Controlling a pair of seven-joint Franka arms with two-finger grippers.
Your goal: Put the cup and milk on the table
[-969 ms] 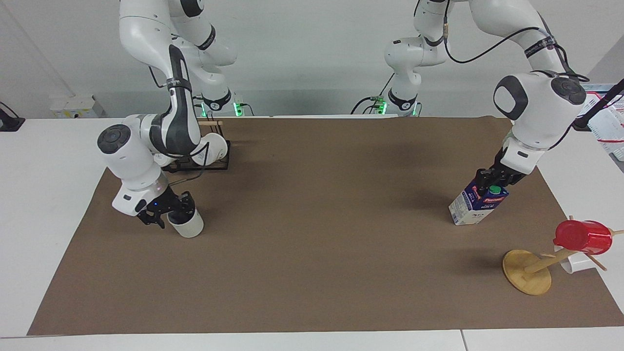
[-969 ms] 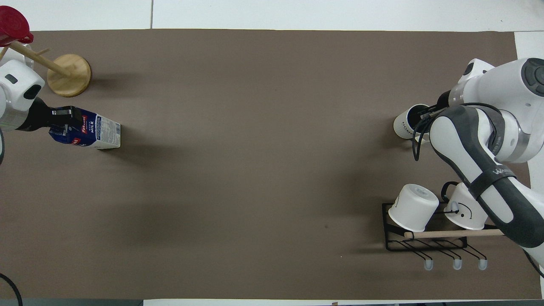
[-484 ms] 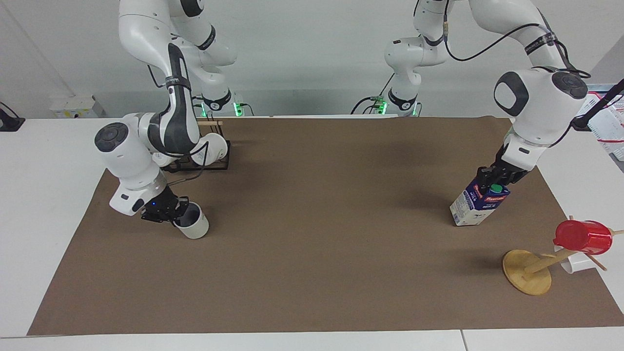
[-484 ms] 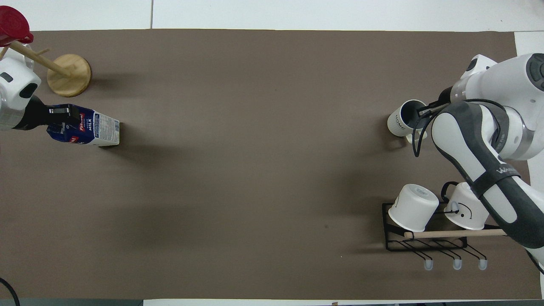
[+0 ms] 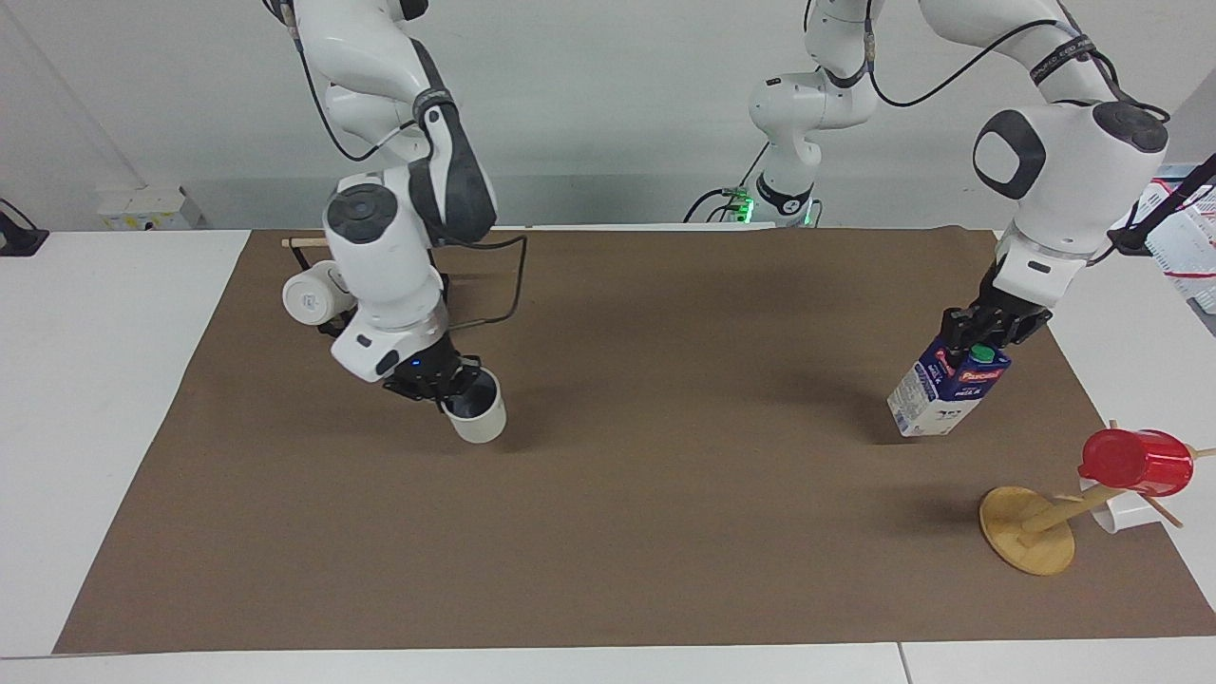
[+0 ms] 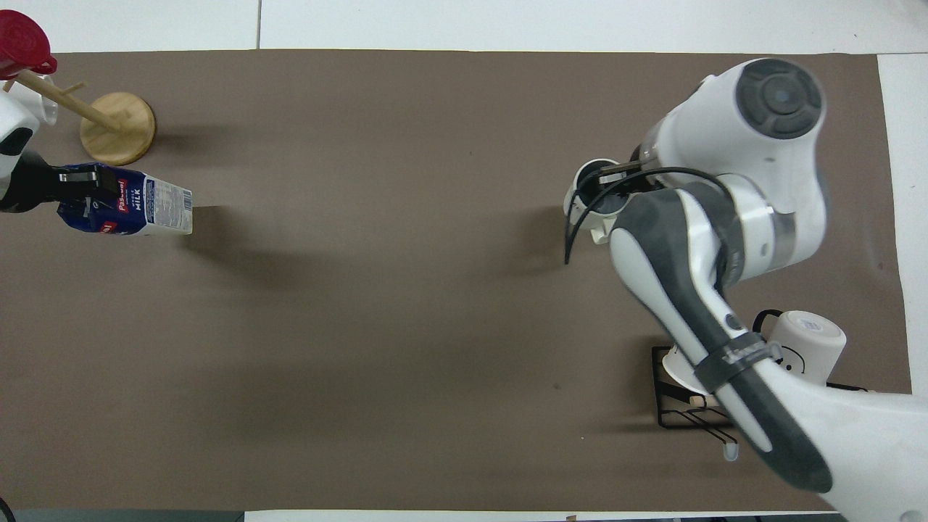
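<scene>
The cup (image 5: 478, 415), off-white with a grey inside, hangs tilted just over the brown mat of the table (image 5: 665, 532). My right gripper (image 5: 454, 384) is shut on its rim. From overhead the cup (image 6: 589, 197) shows partly under the right gripper (image 6: 610, 177) and its arm. The milk (image 5: 948, 394) is a carton with a blue top, a green cap and a red label. It hangs tilted over the mat at the left arm's end, with my left gripper (image 5: 980, 338) shut on its top. In the overhead view the milk (image 6: 138, 211) sticks out sideways from the left gripper (image 6: 81, 185).
A black wire rack (image 6: 670, 406) with a wooden bar holds two white mugs (image 6: 806, 346) near the right arm's base. A wooden mug tree (image 5: 1028, 528) carrying a red cup (image 5: 1136, 461) and a white one stands beside the milk, farther from the robots.
My right gripper closed on the cup's rim, lifted it and carried it toward the middle of the mat. The left gripper raised the milk a little.
</scene>
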